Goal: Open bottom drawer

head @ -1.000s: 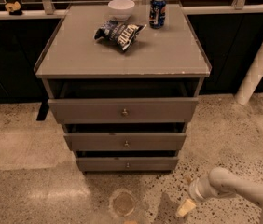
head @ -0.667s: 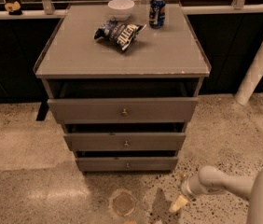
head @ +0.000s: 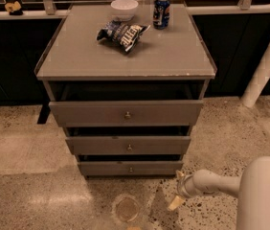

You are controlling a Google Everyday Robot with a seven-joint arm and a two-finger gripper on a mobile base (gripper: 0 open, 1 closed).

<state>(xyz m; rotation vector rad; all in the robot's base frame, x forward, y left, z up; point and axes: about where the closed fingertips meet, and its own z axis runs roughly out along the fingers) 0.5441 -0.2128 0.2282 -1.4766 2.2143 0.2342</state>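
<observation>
**End effector (head: pixel 177 189) low beside the grey three-drawer cabinet (head: pixel 125 56)**

Its two pale fingers (head: pixel 174 203) stand spread, gripping nothing, above the speckled floor (head: pixel 29 176). The flat grey bottom drawer (head: pixel 106 168), with a small round metal knob (head: pixel 130 169), lies just left, untouched.

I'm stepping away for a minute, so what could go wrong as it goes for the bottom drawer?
The gripper, low by the floor right of the bottom drawer, could slip off its small knob. It might catch the middle drawer just above instead. A hard tug could topple the can on top.
</observation>
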